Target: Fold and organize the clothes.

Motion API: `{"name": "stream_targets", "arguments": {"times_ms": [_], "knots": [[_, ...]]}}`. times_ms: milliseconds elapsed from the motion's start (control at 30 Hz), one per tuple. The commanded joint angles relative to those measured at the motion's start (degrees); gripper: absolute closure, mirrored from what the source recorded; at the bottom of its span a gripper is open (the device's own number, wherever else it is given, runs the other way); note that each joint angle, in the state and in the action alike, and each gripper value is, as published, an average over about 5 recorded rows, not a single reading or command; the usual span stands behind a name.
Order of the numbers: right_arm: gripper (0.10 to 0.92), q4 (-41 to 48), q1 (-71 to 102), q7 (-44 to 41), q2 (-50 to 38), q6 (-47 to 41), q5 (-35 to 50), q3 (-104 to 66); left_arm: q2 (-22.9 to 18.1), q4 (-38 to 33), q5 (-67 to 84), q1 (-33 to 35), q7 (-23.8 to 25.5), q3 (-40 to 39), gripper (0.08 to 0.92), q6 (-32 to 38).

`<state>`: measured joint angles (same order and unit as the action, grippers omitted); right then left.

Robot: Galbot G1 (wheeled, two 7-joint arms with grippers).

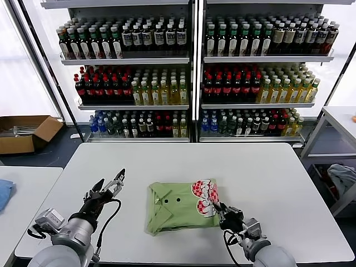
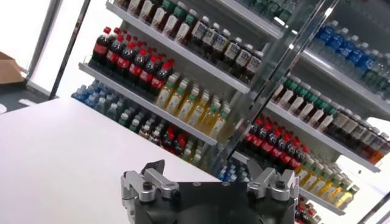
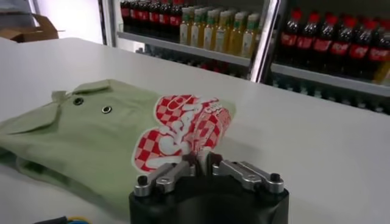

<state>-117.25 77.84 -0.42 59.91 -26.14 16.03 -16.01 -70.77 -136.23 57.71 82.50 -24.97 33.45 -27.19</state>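
Note:
The light green polo shirt [image 1: 172, 207] lies folded in the middle of the white table [image 1: 267, 172], collar and buttons up, with its red-and-white graphic [image 1: 203, 196] on the right side. My right gripper [image 1: 218, 209] is at the middle of the shirt's right edge, shut on the fabric edge by the graphic. In the right wrist view the shirt [image 3: 91, 131] spreads out ahead of the right gripper [image 3: 202, 159], whose fingers pinch the cloth. My left gripper [image 1: 111, 179] is open and empty, held above the table left of the shirt. The left wrist view shows the left gripper [image 2: 210, 173] facing the shelves.
Shelves of bottled drinks [image 1: 189, 72] stand behind the table. A cardboard box [image 1: 25, 132] sits on the floor at far left. A blue cloth [image 1: 4, 192] lies on a side table at left. A grey-blue cloth [image 1: 342, 178] lies in a crate at right.

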Motion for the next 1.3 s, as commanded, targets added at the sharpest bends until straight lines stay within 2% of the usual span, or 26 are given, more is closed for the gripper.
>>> {"name": "stream_targets", "arguments": {"times_ms": [33,167,300,433,633,767,967,1300], "knots": [[0.694,-5.31,2.06,3.14,1.36,2.37,-1.46,-1.50,-0.15,-0.64,-0.35,0.81,0.16,-0.03,0.177,-0.05],[0.581,-1.90,-3.72,5.52,6.19,4.04,-1.31,3.79,-0.33,-0.75,-0.76,1.20,0.36,-0.06,0.177,-0.04],[0.477,7.19,-9.15,7.81,10.57,3.91,-1.75,8.35,-0.39,-0.97,-0.89,1.97,0.53,0.53,0.177,0.00],[0.356,14.82,-10.55,7.46,11.87,2.08,2.04,8.74,-0.58,-1.09,-0.93,3.36,1.09,1.79,0.177,0.20],[0.218,16.20,-10.52,8.47,11.58,-1.15,5.71,8.53,-1.22,-0.53,-1.44,3.98,1.69,2.66,0.177,0.55],[0.204,11.23,-10.54,8.87,11.60,-0.11,7.44,8.16,-1.26,-0.36,-1.84,3.46,1.68,2.26,0.177,0.65],[0.203,4.47,-11.60,9.72,12.56,1.50,5.04,9.05,-1.02,-0.67,-1.92,3.15,1.70,2.01,0.177,0.66],[0.203,16.09,-13.77,9.34,16.96,3.06,-0.46,10.92,-1.10,-1.07,-2.41,3.78,2.05,2.02,0.177,0.72]]}}
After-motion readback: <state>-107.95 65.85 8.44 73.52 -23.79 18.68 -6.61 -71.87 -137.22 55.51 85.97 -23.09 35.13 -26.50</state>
